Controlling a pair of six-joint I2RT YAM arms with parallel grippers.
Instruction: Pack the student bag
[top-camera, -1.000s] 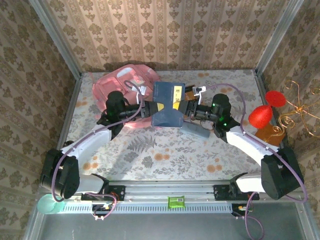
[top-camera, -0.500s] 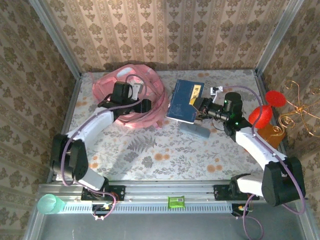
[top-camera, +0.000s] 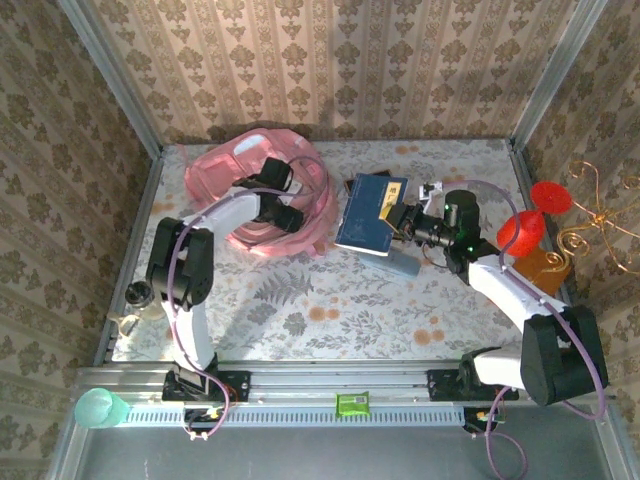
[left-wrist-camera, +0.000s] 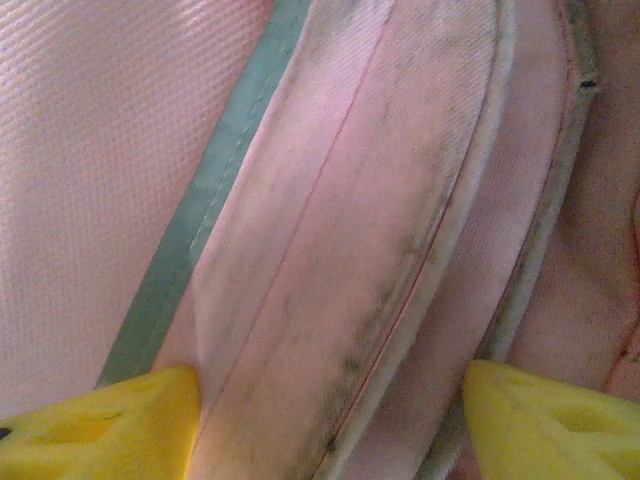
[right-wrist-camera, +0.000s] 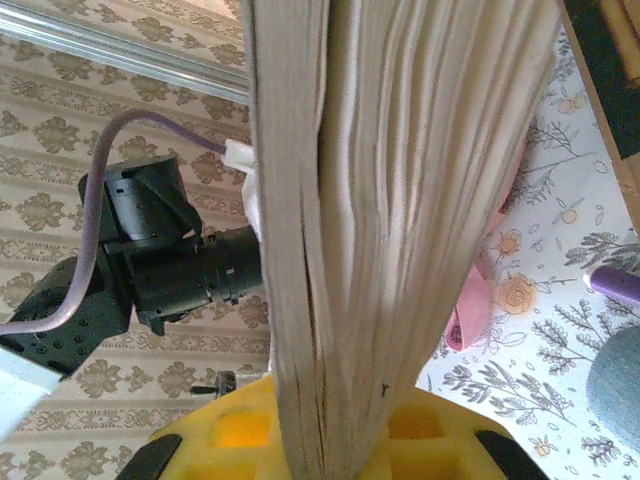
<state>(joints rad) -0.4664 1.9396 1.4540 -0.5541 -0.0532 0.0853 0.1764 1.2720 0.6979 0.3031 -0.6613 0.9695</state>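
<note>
- Two arms reach across the floral table (top-camera: 330, 310): the left to its far left part, the right to the far middle.
- The student bag (top-camera: 240, 170) lies slumped at the far left of the table, close to the back wall, with its pink straps looping toward the middle.
- The left gripper (top-camera: 288, 214) sits over the bag's right side. In the left wrist view its yellow fingertips (left-wrist-camera: 110, 420) stand wide apart, open, with a padded pink band (left-wrist-camera: 330, 250) of the bag lying between them.
- The right gripper (top-camera: 405, 218) is closed tight on a blue book (top-camera: 370, 213), held just right of the bag's straps. In the right wrist view the book's page edges stand upright, pinched between the yellow pads (right-wrist-camera: 240, 430).
- A grey pouch (top-camera: 403, 264) lies on the table just on the near side of the book.
</note>
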